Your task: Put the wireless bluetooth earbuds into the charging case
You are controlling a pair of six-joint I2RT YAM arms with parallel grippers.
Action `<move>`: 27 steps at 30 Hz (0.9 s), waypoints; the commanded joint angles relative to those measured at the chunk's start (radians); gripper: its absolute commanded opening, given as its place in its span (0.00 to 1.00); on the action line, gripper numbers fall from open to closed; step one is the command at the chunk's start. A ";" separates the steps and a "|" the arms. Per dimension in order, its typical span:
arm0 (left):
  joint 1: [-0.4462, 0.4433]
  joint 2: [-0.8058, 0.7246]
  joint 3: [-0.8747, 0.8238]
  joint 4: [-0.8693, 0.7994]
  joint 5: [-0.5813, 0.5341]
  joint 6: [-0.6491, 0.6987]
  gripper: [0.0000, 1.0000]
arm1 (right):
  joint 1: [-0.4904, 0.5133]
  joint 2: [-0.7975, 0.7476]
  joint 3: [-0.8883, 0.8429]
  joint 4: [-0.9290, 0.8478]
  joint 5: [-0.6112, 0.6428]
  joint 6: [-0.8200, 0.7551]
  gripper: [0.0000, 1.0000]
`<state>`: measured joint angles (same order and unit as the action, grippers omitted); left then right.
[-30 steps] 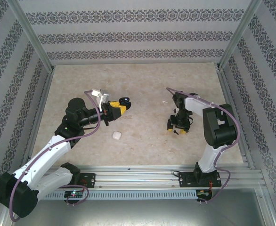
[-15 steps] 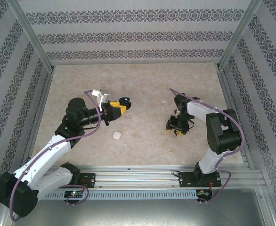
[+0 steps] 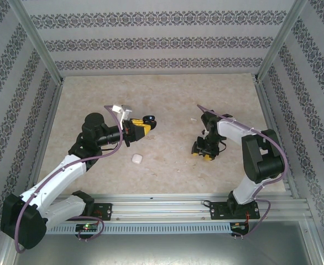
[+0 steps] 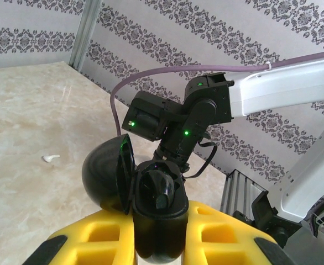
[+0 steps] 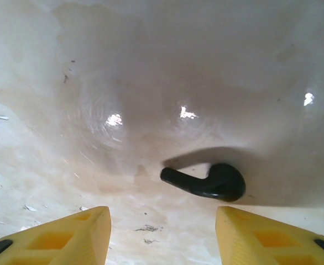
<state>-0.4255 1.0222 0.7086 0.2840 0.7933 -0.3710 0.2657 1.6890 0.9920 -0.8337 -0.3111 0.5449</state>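
We see the left pincer (image 4: 159, 234) clamped narrow on the black charging case (image 4: 157, 207), its two yellow fingers (image 4: 95, 240) pressing the lower body from either side. The case stands upright in the grip, and its domed lid (image 4: 104, 175) is swung open to the left in the wrist view. Inside the body there is a dark rounded shape, but we cannot tell whether it is an earbud or part of the case. From above, the left pincer (image 3: 139, 129) hangs over the left half of the bench (image 3: 167, 91), with the case (image 3: 149, 118) at its tip and raised off the surface.

The right pincer (image 5: 162, 234) is lowered close to the bench with its yellow fingers (image 5: 68, 234) held apart and nothing between them. A black earbud (image 5: 214, 182) lies on the bench just ahead of the gap, nearer the right-hand finger and touching neither one. Its stem points to the left in the wrist view. From above, the right pincer (image 3: 202, 150) points down at the right half of the bench.

A small white case (image 3: 136, 158) lies shut on the bench, nearer the arm bases than the left pincer and apart from it. A white earbud (image 3: 194, 119) lies on the bench beyond the right pincer, and we see it too in the left wrist view (image 4: 50, 158). Patterned walls (image 3: 162, 44) enclose the bench.
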 commanded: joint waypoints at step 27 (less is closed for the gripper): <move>-0.006 -0.045 -0.001 -0.005 0.049 0.039 0.00 | -0.034 -0.027 -0.037 0.126 0.041 0.191 0.47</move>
<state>-0.4255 0.9981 0.7086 0.2829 0.8162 -0.3618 0.2375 1.6451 0.9180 -0.7090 -0.2924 0.7345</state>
